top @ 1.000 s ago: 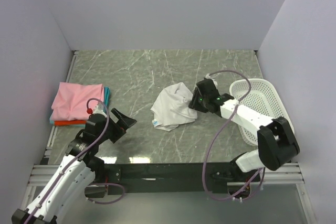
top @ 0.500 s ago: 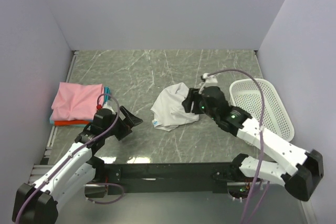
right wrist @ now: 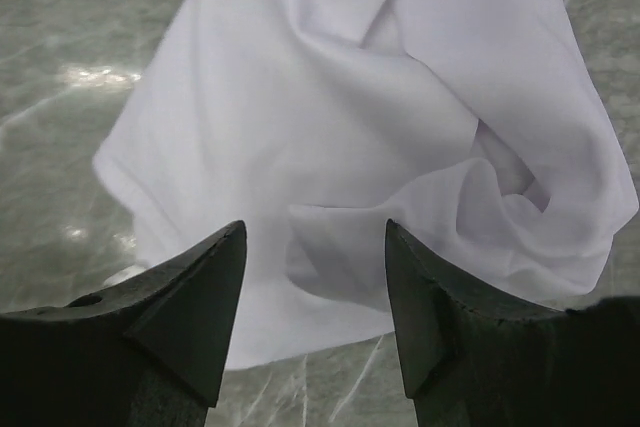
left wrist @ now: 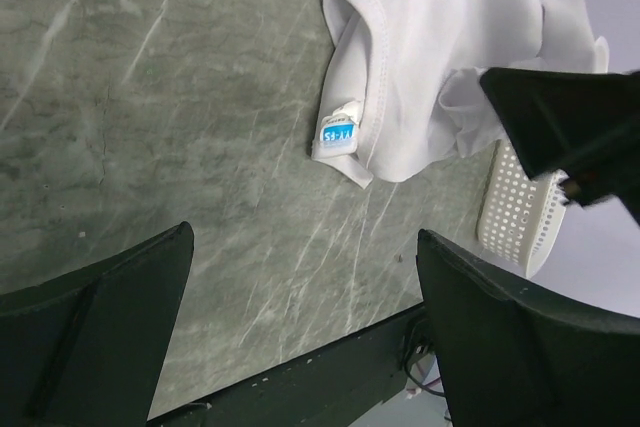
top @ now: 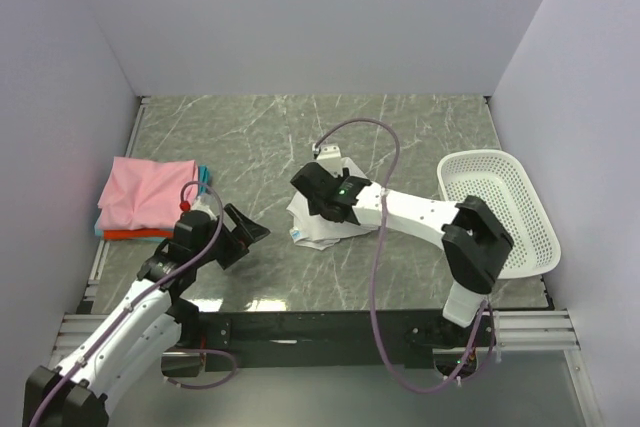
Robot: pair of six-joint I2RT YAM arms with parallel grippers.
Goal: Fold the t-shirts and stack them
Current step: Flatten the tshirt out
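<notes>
A crumpled white t-shirt (top: pixel 318 230) lies at the table's middle. Its blue neck label (left wrist: pixel 338 135) faces my left gripper. My right gripper (top: pixel 312 197) is open and hovers low over the shirt's left half. In the right wrist view its jaws (right wrist: pixel 315 232) stand apart above the white cloth (right wrist: pixel 380 117), holding nothing. My left gripper (top: pixel 243 233) is open and empty, left of the shirt and aimed at it; it also shows in the left wrist view (left wrist: pixel 305 237). A folded stack sits at the far left: pink shirt (top: pixel 148 192) on top, teal (top: pixel 204 181) and orange-red (top: pixel 130 234) edges below.
A white perforated basket (top: pixel 500 209) stands at the right edge and also shows in the left wrist view (left wrist: pixel 512 209). The right arm's forearm (top: pixel 410 212) stretches across from the basket side to the shirt. Grey walls close the table on three sides.
The right arm has swung left across the white shirt, from its right edge to its left half. The left gripper has moved a little to the right, toward the shirt.
</notes>
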